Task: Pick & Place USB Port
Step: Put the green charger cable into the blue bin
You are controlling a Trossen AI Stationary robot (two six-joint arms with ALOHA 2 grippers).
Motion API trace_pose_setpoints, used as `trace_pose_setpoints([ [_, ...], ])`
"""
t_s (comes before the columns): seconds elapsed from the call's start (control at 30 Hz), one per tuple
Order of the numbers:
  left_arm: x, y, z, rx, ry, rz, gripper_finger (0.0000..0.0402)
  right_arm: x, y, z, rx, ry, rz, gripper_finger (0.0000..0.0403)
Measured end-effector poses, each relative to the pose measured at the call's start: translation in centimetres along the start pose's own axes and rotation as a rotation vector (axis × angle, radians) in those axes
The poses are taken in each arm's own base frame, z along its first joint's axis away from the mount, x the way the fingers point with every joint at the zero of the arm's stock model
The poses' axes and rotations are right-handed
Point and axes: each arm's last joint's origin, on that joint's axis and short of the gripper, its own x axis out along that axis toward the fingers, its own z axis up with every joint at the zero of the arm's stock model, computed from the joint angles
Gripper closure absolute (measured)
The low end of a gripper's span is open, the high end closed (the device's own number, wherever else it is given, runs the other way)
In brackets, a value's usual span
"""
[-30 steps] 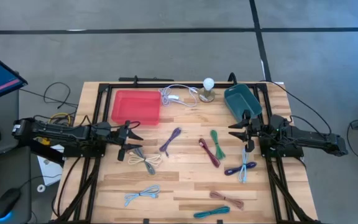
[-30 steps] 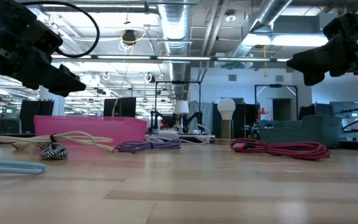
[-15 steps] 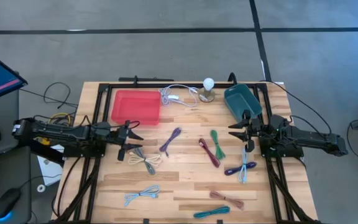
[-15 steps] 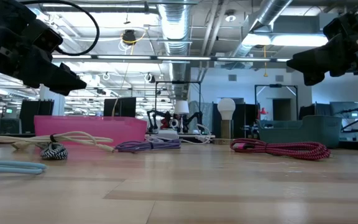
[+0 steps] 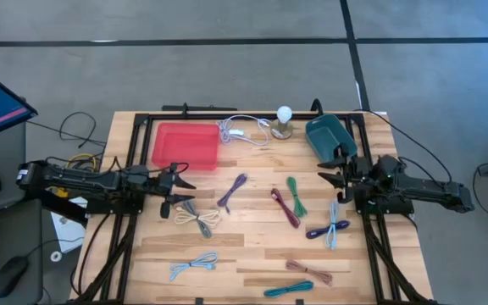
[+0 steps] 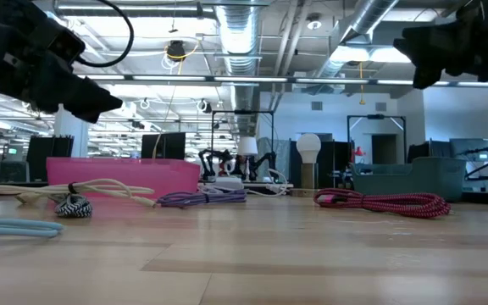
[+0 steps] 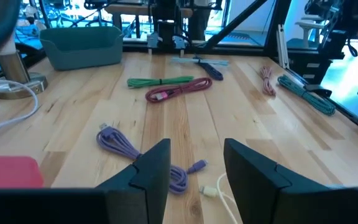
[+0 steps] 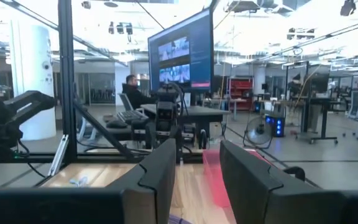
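My left claw (image 5: 180,191) hovered above the pale wooden slatted surface (image 5: 252,246) on its left side, just in front of the shallow red rectangular plastic tray (image 5: 185,145), with its two dark fingers (image 7: 154,167) standing apart and nothing between them. Just beside its tips lay a cream and grey bundled USB cable (image 5: 200,219), and a little farther toward the middle a coiled purple USB cable (image 5: 232,191) rested on the boards, which my left wrist camera also caught just past the fingers (image 7: 129,149). My right claw (image 5: 335,168) hung raised over the right side, near the front corner of the deep teal plastic bin (image 5: 329,136), its fingers (image 8: 160,168) parted and empty, pointing level across toward the red tray. Between my two arms lay a green bundled USB cable (image 5: 296,196) next to a dark red braided USB cable (image 5: 285,207). Below my right claw sat a light blue cable crossed by a dark blue one (image 5: 330,229). Near the front edge rested a pale blue cable (image 5: 193,264), a brownish pink cable (image 5: 308,269) and a teal cable (image 5: 288,290). At the back, between tray and bin, stood a white globe bulb on a round metal base (image 5: 284,121) with its white cord (image 5: 240,131).
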Motion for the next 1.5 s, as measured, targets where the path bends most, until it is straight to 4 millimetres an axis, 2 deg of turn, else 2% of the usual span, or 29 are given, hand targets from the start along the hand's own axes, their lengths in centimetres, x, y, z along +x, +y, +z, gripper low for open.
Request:
trace_pose_setpoints([
  [0.27, 0.0, 0.0, 0.1, 0.0, -0.007, 0.0, 0.0253, 0.0, 0.0, 0.3, 0.005, -0.012, 0.0, 0.0284],
  [0.37, 0.0, 0.0, 0.1, -0.006, -0.014, 0.0, 0.0253, 0.0, 0.0, 0.3, 0.077, -0.013, -0.012, 0.0284],
  [0.5, 0.0, 0.0, 0.3, -0.006, -0.026, 0.0, 0.0253, 0.0, -0.4, 0.1, 0.164, -0.002, -0.154, 0.0284],
  [0.73, 0.0, 0.0, 0.5, -0.005, -0.052, 0.0, 0.0253, -0.2, -0.9, -0.7, 0.209, 0.1, -0.34, 0.0284],
  [1.07, 0.0, 0.0, 0.6, -0.004, -0.063, 0.0, 0.0253, -0.5, -0.7, 3.1, 0.266, 0.247, -0.378, 0.0284],
  [1.3, 0.0, 0.0, 0.6, -0.004, -0.066, 0.0, 0.0253, 1.2, -0.1, 2.1, 0.338, 0.446, -0.363, 0.0289],
  [1.5, 0.0, 0.0, 0.6, -0.004, -0.066, 0.0, 0.0253, 2.9, 0.1, 1.5, 0.337, 0.57, -0.493, 0.0307],
])
